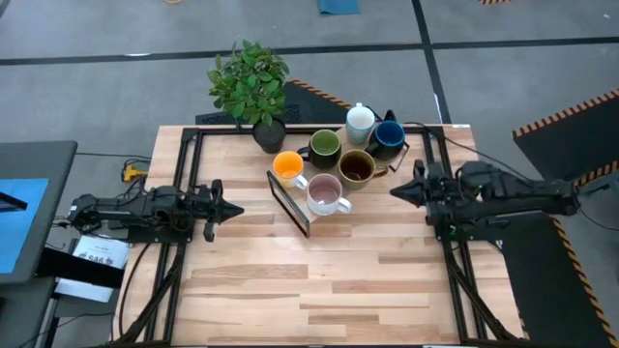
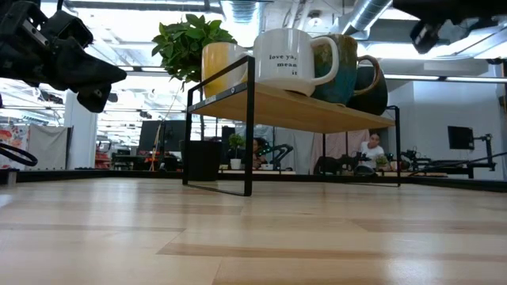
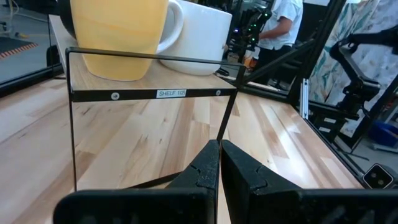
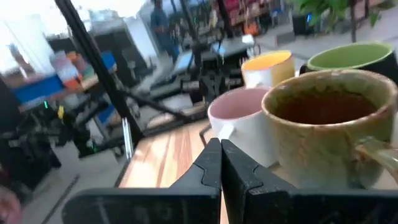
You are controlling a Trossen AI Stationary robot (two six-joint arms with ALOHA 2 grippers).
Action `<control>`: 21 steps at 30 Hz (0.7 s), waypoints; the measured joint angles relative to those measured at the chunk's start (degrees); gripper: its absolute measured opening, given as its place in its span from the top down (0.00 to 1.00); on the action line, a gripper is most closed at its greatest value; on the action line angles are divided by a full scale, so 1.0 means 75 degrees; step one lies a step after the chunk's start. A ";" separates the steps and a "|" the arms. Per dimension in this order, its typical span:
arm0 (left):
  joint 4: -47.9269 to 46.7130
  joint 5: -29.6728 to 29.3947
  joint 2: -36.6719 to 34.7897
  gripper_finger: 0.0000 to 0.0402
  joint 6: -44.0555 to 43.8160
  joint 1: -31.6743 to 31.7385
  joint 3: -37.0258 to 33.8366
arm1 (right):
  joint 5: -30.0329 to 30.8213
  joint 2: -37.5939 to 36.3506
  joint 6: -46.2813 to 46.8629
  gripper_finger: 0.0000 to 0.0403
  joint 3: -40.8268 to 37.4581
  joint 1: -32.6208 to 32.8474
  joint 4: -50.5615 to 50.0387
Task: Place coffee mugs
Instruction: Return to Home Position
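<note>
Tabletop shelf [image 2: 317,111], mugs [image 1: 326,191] between both end effectors [image 1: 235,210] [image 1: 396,192]

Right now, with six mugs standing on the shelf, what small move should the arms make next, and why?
Probably draw the right gripper straight back from the shelf. All six mugs stand on it, both grippers are shut and empty, and the right one points close at the brown-olive mug; the left gripper is farther off.
</note>
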 joint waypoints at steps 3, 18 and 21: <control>0.0000 0.0000 0.0000 1.00 0.0000 0.0000 0.0000 | 0.0056 -0.0613 0.0110 0.95 -0.0683 0.0000 0.0526; 0.0000 -0.0003 0.0001 1.00 0.0001 0.0000 0.0000 | -0.0151 -0.2926 0.0668 0.95 -0.2701 0.0320 0.1463; 0.0000 -0.0003 0.0000 1.00 0.0001 0.0000 0.0000 | -0.0145 -0.2889 0.0664 0.95 -0.3007 0.0592 0.2175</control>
